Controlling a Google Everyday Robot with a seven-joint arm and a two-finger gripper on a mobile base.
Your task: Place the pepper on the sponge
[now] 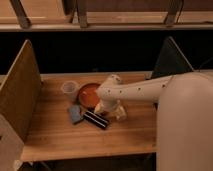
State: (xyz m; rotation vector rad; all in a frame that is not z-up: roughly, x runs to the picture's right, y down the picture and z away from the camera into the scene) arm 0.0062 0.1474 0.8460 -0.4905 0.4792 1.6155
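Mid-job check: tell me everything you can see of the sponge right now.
The sponge is a small, flat, blue-grey rectangular pad, soft-looking, lying flat on the wooden table, slightly skewed to its front edge. Nothing lies on it. It sits in front of the clear cup, front-left of the orange bowl, and just left of the black bar; whether they touch I cannot tell. The tool hangs to its right, beyond the bar, apart from it.
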